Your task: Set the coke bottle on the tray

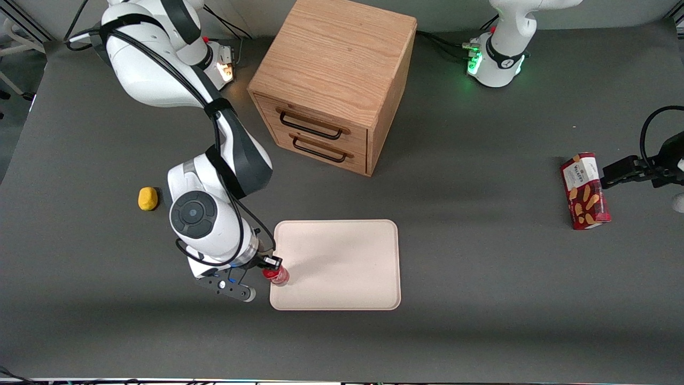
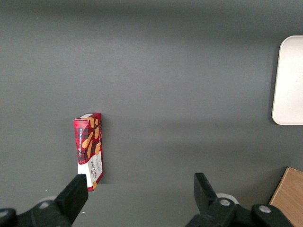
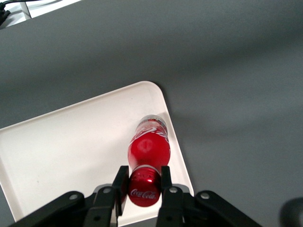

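The small red coke bottle stands upright over the tray's corner nearest the working arm, close to the rim. My gripper is shut on the coke bottle's red cap, one black finger on each side of it. The pale cream-pink tray lies flat on the dark table, in front of the drawer cabinet and nearer the front camera. The bottle's silvery base sits at the tray surface; whether it touches I cannot tell.
A wooden two-drawer cabinet stands farther from the front camera than the tray. A yellow lump lies beside the working arm. A red snack box lies toward the parked arm's end.
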